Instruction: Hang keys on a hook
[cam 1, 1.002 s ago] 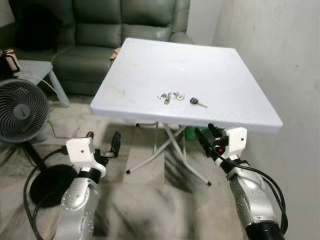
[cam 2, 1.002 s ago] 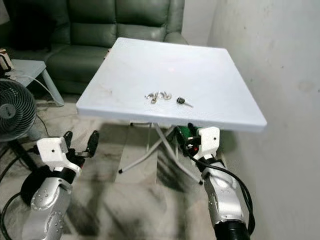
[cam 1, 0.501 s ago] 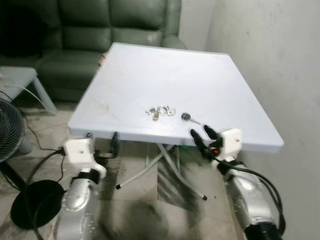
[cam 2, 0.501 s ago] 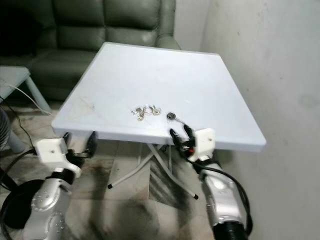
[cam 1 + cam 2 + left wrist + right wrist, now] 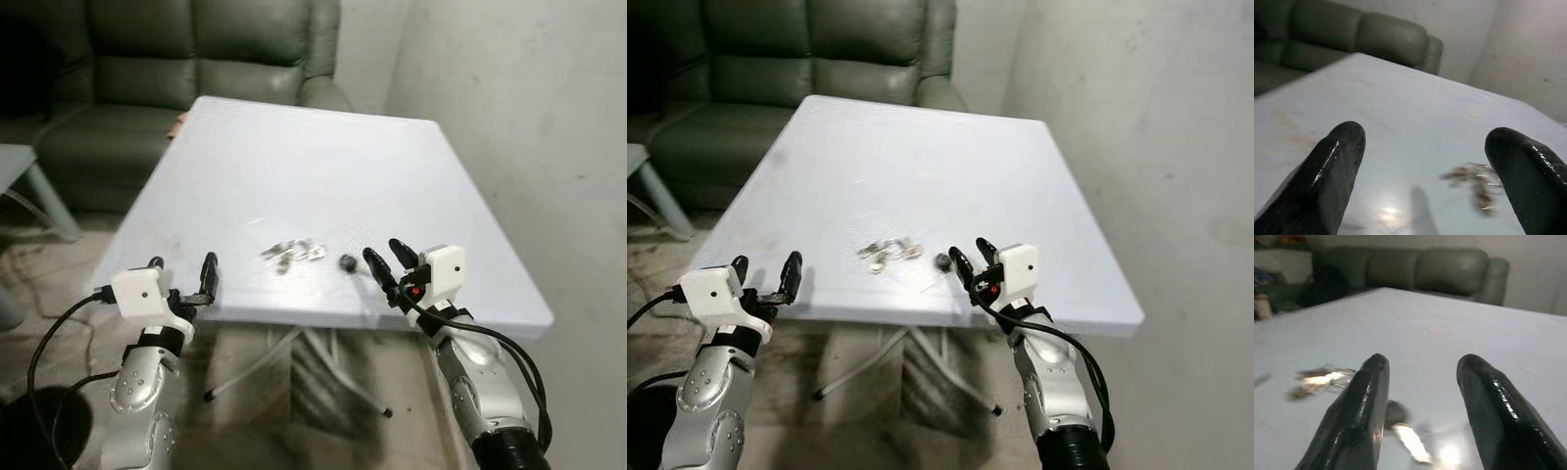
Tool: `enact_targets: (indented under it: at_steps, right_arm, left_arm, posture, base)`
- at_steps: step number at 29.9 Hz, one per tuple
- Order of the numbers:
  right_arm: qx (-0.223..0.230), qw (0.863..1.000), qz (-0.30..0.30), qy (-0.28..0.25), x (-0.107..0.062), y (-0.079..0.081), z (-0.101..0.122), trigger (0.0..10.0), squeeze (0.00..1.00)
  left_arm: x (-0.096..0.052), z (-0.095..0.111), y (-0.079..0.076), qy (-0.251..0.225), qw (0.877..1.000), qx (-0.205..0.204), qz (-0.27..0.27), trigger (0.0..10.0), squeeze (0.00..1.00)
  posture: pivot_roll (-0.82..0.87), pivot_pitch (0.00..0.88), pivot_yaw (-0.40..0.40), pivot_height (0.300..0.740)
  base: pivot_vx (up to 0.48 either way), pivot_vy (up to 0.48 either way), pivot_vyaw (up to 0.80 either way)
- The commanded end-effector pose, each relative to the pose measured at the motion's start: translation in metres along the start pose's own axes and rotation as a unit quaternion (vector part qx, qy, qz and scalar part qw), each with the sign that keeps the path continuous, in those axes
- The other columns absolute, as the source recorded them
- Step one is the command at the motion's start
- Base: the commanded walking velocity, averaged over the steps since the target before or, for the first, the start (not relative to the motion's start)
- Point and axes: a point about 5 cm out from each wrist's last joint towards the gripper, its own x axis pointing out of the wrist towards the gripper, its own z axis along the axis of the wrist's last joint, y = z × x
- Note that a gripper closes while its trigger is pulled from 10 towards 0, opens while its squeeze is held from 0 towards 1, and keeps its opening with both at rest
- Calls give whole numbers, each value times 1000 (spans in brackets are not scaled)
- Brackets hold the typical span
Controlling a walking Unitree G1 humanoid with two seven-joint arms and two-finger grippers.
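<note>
My right gripper (image 5: pixel 389 259) forward to over the table's near edge, fingers apart just short of the black-headed key (image 5: pixel 347 262), my left gripper (image 5: pixel 182 274) forward to the near edge left of the key bunch (image 5: pixel 292 252), fan gone from view as I stepped closer

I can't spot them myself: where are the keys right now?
The keys lie on the white table near its front edge, between the two grippers, just left of a black-headed key.

On the table (image 5: pixel 294 166), near its front edge: key bunch (image 5: pixel 292 253) to the left, single key (image 5: pixel 349 263) just right of it. Left gripper (image 5: pixel 183 279) at the front-left edge, right gripper (image 5: pixel 386 262) just right of the single key. Behind the table, a sofa (image 5: pixel 147 78); to the right, a wall (image 5: pixel 529 127).
</note>
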Motion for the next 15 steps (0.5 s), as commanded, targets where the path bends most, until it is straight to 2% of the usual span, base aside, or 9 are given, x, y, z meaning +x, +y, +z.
enact_targets:
  at_steps: [1,4,5,6,9,12,15]
  right_arm:
    - [5,1000,9,-7,5,4,4,10000,0]
    - [16,1000,18,-5,6,5,4,10000,0]
    - [21,1000,21,-4,6,4,4,10000,875]
    - [24,999,26,-2,6,5,3,10000,1000]
    - [4,1000,23,4,7,2,4,10000,1000]
    - [-3,998,56,16,7,1,2,10000,1000]
    - [-14,998,61,24,8,-1,2,10000,1000]
  left_arm:
    - [-1,3,9,-4,1000,15,10,10000,0]
    - [-2,2,8,-2,1000,13,11,10000,0]
    - [-2,2,7,-2,1000,13,11,10000,0]
    - [-3,2,7,-3,1000,12,11,10000,0]
    - [-4,1,5,-4,1000,13,12,10000,0]
    - [-7,-1,4,-2,1000,13,8,10000,0]
    - [-8,-2,2,0,1000,23,1,10000,0]
  posture:
    - [-22,0,-70,740]
    - [-20,0,-74,740]
    - [-16,0,-77,740]
    - [-16,0,-77,740]
    - [-12,0,-81,740]
    - [-8,0,-85,740]
    - [-7,0,-87,740]
  base:
    - [0,0,0]
    - [0,0,0]
    - [0,0,0]
    - [0,0,0]
    - [0,0,0]
    - [0,0,0]
    - [0,0,0]
